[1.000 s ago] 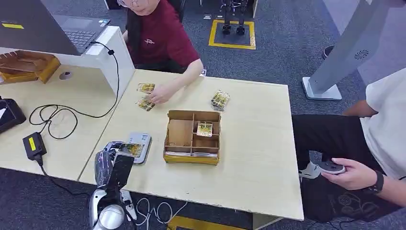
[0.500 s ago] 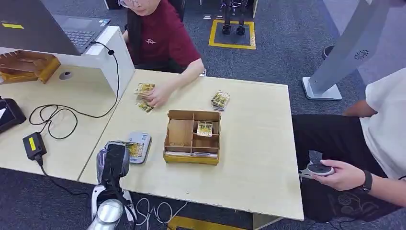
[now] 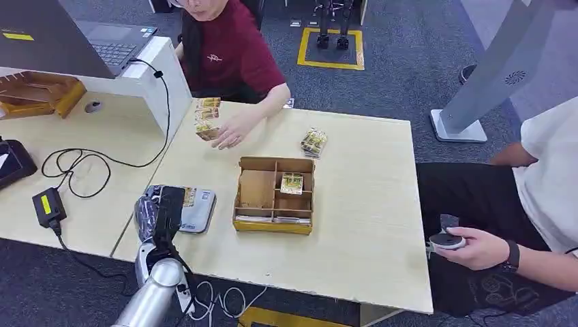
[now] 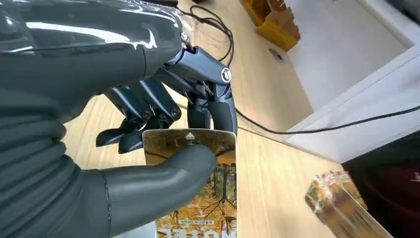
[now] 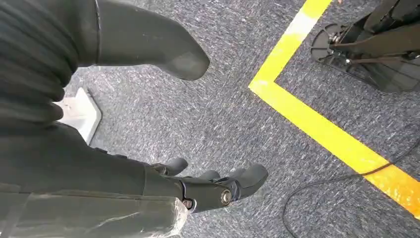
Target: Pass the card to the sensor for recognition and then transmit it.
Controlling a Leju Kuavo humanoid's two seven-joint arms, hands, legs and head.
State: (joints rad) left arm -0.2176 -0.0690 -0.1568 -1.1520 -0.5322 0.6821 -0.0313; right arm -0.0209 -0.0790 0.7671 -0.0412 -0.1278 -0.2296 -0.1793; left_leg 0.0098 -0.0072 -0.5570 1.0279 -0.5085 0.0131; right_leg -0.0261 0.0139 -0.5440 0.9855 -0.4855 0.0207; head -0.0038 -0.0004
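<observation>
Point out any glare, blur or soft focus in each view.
Head view: even light, sharp; left hand crisp. Left wrist view: white glare streaks on the hand's cover; the card it grips is sharp, the card stack beyond is blurred. Right wrist view: right hand and carpet sharp.

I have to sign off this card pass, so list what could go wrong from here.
1. The left hand holds the card by one end only, thumb against fingers; it may slip or tilt over the sensor.
2. The hand hides much of the card in the head view, so whether the card sits over the sensor is hard to judge.
3. A person's hand is lifting cards across the table; a wide pass could meet it.
</observation>
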